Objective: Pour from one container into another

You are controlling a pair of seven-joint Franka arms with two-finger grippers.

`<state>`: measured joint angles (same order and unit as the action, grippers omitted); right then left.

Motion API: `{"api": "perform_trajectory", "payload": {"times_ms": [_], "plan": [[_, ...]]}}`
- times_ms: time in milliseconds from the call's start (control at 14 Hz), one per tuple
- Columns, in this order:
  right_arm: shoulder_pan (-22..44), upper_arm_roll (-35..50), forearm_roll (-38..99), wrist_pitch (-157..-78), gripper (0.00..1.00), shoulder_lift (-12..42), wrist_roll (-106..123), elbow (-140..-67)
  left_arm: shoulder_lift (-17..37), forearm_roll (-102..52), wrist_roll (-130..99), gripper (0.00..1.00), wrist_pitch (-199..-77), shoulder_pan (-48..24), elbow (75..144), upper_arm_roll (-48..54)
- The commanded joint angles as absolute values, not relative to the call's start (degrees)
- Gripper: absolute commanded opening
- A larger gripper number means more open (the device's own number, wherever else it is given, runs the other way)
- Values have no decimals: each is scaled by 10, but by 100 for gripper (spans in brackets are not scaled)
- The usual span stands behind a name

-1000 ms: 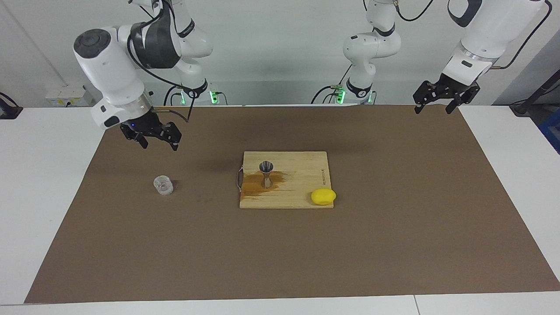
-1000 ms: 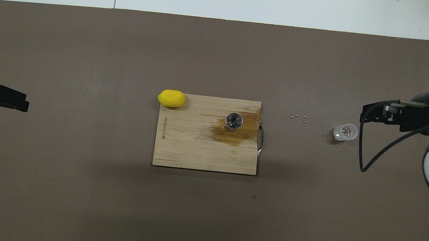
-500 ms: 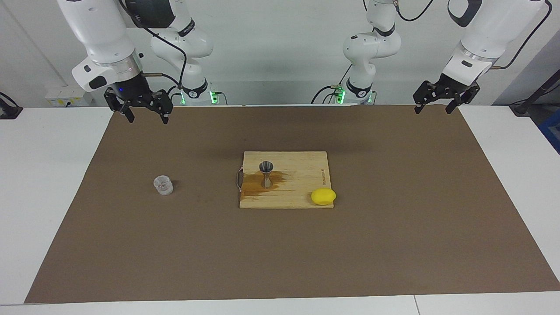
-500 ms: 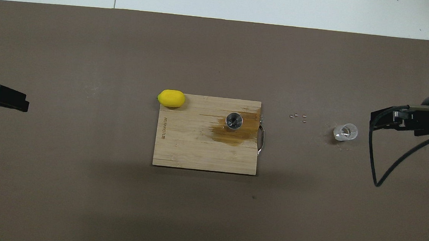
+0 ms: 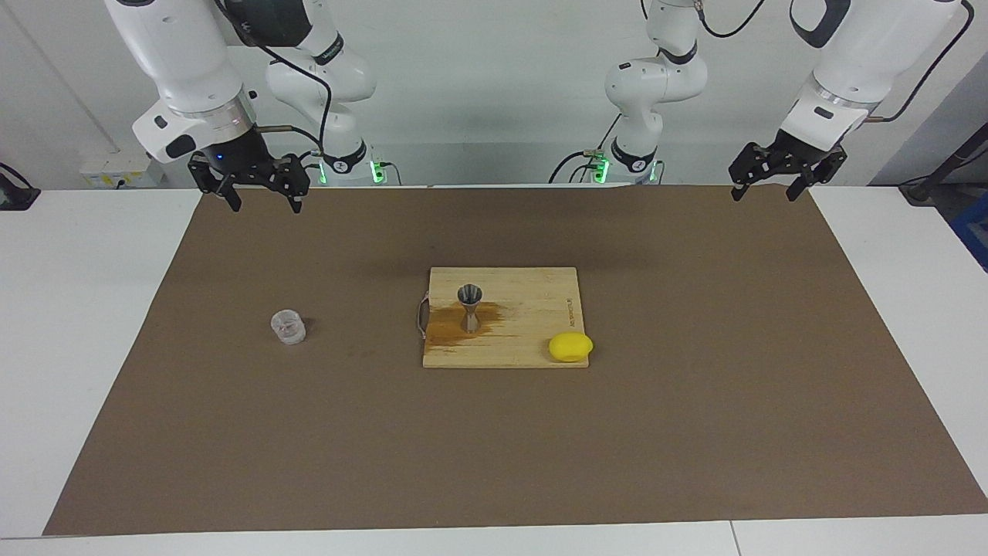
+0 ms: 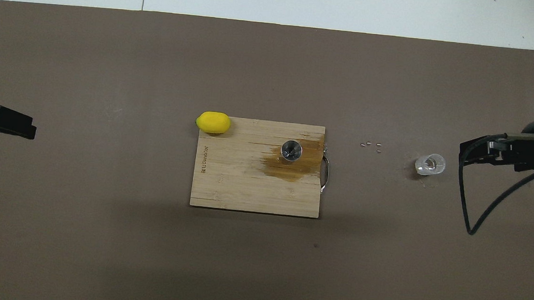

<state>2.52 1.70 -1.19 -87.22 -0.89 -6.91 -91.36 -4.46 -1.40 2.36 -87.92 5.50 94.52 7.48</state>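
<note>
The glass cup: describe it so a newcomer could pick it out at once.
Start at the wooden cutting board in the middle of the brown mat. Go from its metal handle toward the right arm's end of the table: the glass cup stands alone, upright on the mat. It is short, clear and ribbed, unlike the silvery hourglass jigger on the board.

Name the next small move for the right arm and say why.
Probably none beyond waiting, as the left gripper does. The glass cup stands upright on the mat, apart from both grippers, and looks empty. A brown wet stain spreads on the cutting board around the upright jigger. The right gripper hangs open, raised over the mat's edge nearest the robots. The pour looks done.
</note>
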Motion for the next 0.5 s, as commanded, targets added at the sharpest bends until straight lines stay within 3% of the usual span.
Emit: {"api": "perform_trajectory", "payload": {"times_ms": [0, 429], "plan": [[14, 21, -9, -864, 99, -7, -56, -911, -52, -8, 27, 100, -875, 58, 952, 77], [20, 21, -9, -871, 99, -12, -97, -922, -51, -8, 27, 100, -875, 58, 952, 77]]}}
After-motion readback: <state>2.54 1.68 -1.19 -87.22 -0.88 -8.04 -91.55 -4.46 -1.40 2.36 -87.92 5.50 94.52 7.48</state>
